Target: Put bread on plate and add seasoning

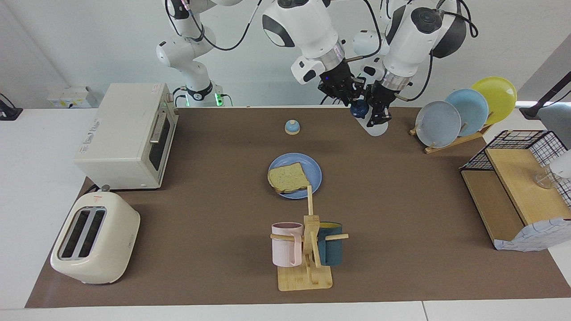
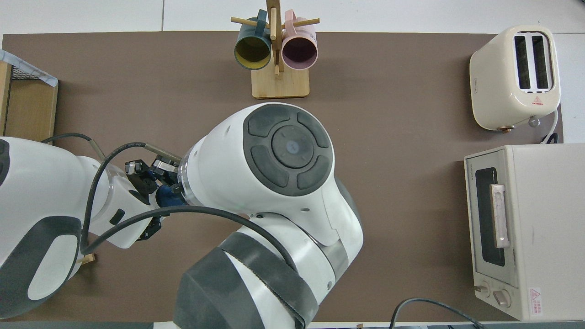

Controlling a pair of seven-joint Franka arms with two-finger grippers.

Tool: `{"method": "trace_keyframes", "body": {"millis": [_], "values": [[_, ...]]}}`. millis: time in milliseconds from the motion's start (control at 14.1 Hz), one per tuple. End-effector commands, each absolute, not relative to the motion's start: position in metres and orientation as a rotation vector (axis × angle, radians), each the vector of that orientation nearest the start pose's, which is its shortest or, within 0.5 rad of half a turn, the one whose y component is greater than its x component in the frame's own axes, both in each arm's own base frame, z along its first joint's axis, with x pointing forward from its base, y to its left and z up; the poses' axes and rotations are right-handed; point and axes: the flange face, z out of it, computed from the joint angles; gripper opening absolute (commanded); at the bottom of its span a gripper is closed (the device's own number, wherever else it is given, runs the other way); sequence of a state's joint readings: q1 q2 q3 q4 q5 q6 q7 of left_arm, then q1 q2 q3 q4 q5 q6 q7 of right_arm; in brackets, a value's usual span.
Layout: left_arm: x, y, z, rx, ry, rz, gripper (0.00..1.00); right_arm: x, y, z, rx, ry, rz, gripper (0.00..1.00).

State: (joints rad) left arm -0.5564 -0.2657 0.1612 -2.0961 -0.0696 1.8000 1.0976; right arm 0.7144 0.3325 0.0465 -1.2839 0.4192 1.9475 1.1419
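left gripper (image 1: 379, 117): clamped on seasoning bottle (image 1: 376, 126), arm angled steeply down, in the air over the mat between bell and plate rack
right gripper (image 1: 345, 91): tilted toward the bottle's navy cap (image 1: 359, 108), at the cap; grip cannot tell
bread (image 1: 288, 178): on blue plate (image 1: 313, 171)
plate: farther from robots than bell (image 1: 292, 127)

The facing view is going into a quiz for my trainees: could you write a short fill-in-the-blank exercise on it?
1. The square tan bread slice lies on the round ____ plate.
2. The left gripper holds the white seasoning bottle by its body; the right gripper is at its dark blue ____.
3. The pink mug hangs on a ____ rack.

Missing words: blue; cap; wooden
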Motion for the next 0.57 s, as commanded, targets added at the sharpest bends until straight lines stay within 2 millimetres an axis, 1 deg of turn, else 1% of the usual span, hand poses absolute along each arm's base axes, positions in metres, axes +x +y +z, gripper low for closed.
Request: {"method": "trace_keyframes", "body": {"millis": [0,141,283,495], "values": [[0.425,-0.185,0.53,-2.391,2.188,-0.031,0.0,0.488,0.488,0.606,-2.532,0.659,0.214,0.0],[0.425,-0.185,0.531,-2.391,2.159,-0.021,0.0,0.492,0.484,0.605,-2.529,0.669,0.22,0.0],[0.423,-0.187,0.531,-2.384,2.165,-0.018,0.0,0.51,0.464,0.61,-2.461,0.727,0.265,0.0],[0.423,-0.186,0.53,-2.369,2.156,-0.003,0.0,0.542,0.424,0.619,-2.346,0.828,0.316,0.0]]}}
